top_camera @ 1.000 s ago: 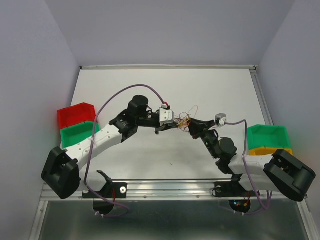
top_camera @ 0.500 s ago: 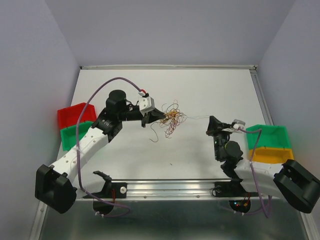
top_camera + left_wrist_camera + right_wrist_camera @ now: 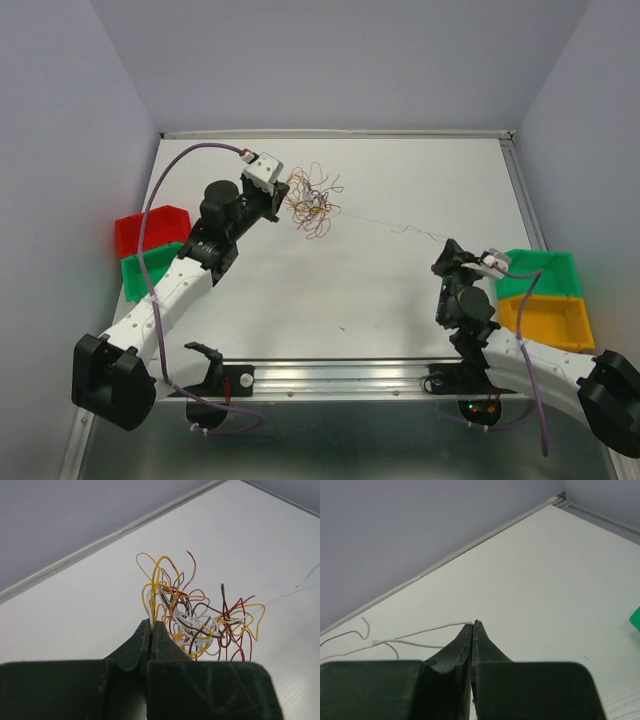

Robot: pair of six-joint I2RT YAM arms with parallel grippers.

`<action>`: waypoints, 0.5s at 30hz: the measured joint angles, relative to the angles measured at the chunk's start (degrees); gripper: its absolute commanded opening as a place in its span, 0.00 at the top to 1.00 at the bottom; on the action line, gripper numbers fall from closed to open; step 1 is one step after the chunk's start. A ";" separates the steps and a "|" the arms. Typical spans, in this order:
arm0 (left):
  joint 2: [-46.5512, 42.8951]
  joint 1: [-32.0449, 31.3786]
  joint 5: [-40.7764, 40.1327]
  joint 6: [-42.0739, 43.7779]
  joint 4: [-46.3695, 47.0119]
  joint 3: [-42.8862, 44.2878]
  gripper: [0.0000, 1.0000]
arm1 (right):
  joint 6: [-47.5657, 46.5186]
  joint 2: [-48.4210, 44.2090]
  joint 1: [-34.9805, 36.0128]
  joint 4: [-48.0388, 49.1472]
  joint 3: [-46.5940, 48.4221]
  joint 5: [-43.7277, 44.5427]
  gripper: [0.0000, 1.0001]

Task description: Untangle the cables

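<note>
The cables form a loose tangle of yellow, red, dark brown and white wires hanging above the table at the back left. My left gripper is shut on yellow strands at the tangle's edge, its tips pressed together below the tangle. One thin white wire runs taut from the tangle to my right gripper at the near right. In the right wrist view that gripper is shut on the white wire, which leads off to the left.
A red bin and a green bin sit at the table's left edge. A green bin and a yellow bin sit at the right edge, close to my right arm. Walls enclose the table.
The left arm carried the tangle back and left. The right gripper closed on a white wire and pulled toward the near right, drawing it out of the tangle.
</note>
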 measured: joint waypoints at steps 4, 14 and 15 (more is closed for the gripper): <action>-2.36 0.31 -8.26 -2.86 1.36 -1.79 1.00 | 0.02 -3.48 0.04 -2.34 0.00 1.44 0.96; -2.97 0.74 6.75 -1.29 4.48 -2.84 1.00 | -3.19 -1.27 -0.37 -5.14 0.37 -22.03 0.18; -2.32 0.33 9.60 -0.85 4.33 -2.84 1.00 | -3.43 0.83 -0.37 -5.38 1.01 -26.73 0.17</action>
